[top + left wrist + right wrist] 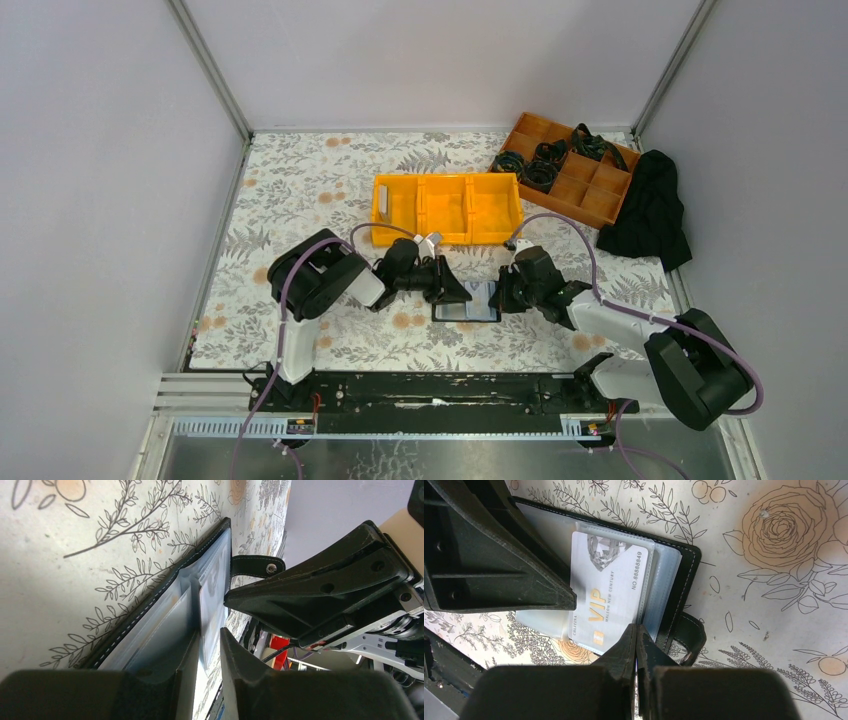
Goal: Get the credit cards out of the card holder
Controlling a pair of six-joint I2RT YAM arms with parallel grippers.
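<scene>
The black card holder (470, 300) lies open on the floral table between both grippers. A silver VIP credit card (611, 592) lies in a clear sleeve. My left gripper (210, 632) has its jaws narrowly apart, astride the raised edge of that card (215, 595) and its sleeve, with a gap showing beside it. One left fingertip (566, 597) rests at the card's side edge. My right gripper (636, 630) is shut, its tip pressed on the sleeves beside the snap strap (691, 635).
A yellow three-compartment bin (447, 207) stands just behind the holder, with a pale card (382, 202) leaning in its left compartment. Further back right are a brown divided tray (570, 165) with black cables and a black cloth (650, 205).
</scene>
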